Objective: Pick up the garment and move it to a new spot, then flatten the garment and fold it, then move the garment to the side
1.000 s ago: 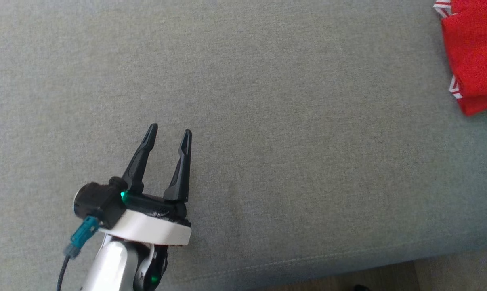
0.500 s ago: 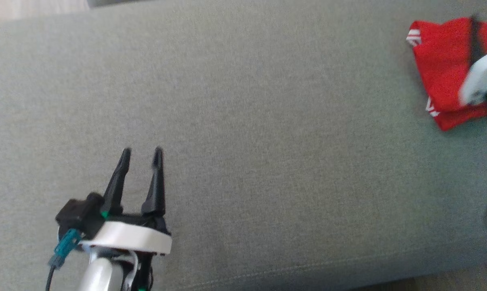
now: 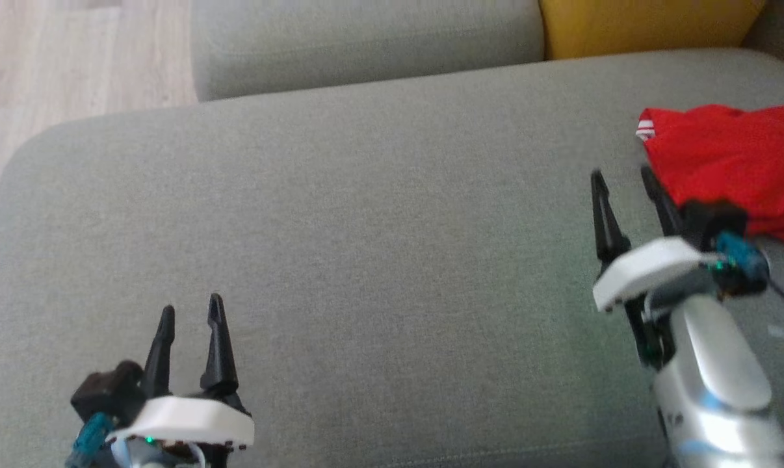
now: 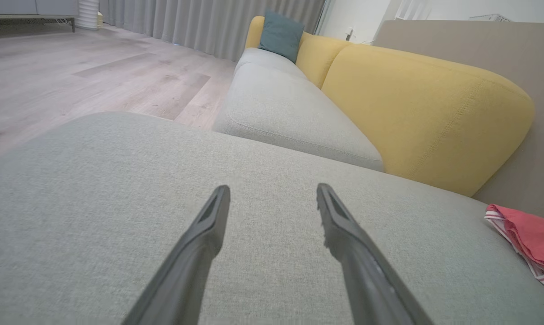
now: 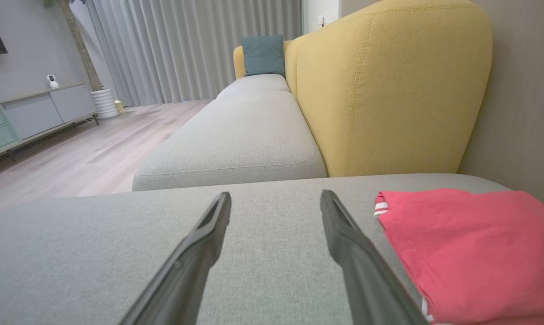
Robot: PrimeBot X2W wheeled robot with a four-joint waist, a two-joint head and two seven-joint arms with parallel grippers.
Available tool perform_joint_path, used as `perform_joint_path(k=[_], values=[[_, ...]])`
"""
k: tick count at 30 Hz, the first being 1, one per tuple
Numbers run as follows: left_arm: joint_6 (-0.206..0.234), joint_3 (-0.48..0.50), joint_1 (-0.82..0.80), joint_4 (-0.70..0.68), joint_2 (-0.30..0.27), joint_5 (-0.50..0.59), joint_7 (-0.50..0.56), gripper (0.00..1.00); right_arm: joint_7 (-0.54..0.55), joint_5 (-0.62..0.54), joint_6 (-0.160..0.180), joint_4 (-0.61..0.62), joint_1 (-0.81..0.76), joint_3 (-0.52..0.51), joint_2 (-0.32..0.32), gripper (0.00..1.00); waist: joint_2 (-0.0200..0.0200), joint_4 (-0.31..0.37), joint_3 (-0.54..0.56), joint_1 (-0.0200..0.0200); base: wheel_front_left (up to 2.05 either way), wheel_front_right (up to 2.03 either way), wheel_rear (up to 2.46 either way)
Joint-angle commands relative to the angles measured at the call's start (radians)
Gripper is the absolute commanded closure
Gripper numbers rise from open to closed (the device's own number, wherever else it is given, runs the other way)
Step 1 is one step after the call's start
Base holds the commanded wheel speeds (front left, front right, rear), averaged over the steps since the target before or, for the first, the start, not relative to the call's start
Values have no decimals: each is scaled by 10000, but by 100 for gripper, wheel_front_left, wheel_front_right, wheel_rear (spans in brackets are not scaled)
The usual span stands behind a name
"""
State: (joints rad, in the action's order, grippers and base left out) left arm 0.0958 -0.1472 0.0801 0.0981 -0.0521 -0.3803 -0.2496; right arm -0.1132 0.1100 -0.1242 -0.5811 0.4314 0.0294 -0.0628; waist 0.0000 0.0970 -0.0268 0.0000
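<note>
1. A wide grey sofa seat (image 3: 379, 214) carries everything here. A second grey seat cushion (image 3: 366, 39) butts against its far edge.
2. A yellow backrest (image 5: 389, 85) rises behind that second cushion, at the far right of the wide seat.
3. A pale wooden floor (image 3: 73, 58) shows beyond the seat's rounded far-left corner. The right wrist view shows grey curtains (image 5: 186, 49) at the end of the room.
4. The garment (image 3: 730, 159) lies on the far right part of the seat, close to the yellow backrest. It is a flat red bundle with a bit of red-and-white striped trim at its far-left corner. The left wrist view catches its striped edge (image 4: 531, 234) low on the right.
5. The right gripper (image 3: 621, 174) has its two dark fingers spread wide with nothing between them. It points toward the back of the sofa. In its own wrist view (image 5: 275, 196) the right-hand finger lies just beside the garment's left edge (image 5: 475, 248), with bare grey fabric between the fingers.
6. The left gripper (image 3: 191, 304) is at the near left of the seat, well apart from the garment. Its fingers are also spread and empty over bare grey fabric (image 4: 273, 188).
7. A small teal pillow (image 5: 263, 55) leans against the yellow backrest at the sofa's far end.
</note>
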Motion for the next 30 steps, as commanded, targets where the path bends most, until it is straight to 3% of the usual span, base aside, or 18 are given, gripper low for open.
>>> perform_joint_path(k=[1,15,30], values=[[-27,360,-215,-292,18,61,-122,0,-190,85,-65,533,35,285,108,0,0,-124,169,0,0,0,0],[-62,620,680,-210,18,963,-122,0,-750,1072,-65,2885,-3074,1174,124,0,0,-443,427,0,0,0,0],[-185,510,651,-38,18,1176,-122,0,-533,1028,-65,3496,-3510,1133,125,0,0,-383,426,0,0,0,0]])
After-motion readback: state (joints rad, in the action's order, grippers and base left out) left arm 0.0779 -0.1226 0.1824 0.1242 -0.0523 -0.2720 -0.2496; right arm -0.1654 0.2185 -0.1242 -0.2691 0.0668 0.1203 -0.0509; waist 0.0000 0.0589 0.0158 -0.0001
